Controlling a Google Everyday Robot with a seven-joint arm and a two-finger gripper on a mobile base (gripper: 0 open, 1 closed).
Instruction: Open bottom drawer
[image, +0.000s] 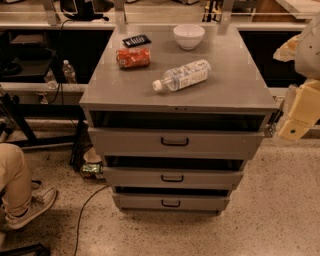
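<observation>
The bottom drawer (171, 202) is the lowest grey front of the metal cabinet (175, 95), near the floor, with a small black bar handle (171, 203) at its centre. A dark gap shows above its front. The middle drawer (172, 178) and the taller top drawer (175, 142) sit above it, each with a dark gap over it. My gripper (294, 122), cream-coloured, is at the right edge of the view, beside the cabinet's top right corner. It is well above and to the right of the bottom drawer and touches nothing.
On the cabinet top lie a water bottle (182, 75), a red can (133, 57), a white bowl (189, 36) and a small black object (136, 40). A person's leg and shoe (27, 202) are at the lower left. A cable (84, 215) runs across the floor.
</observation>
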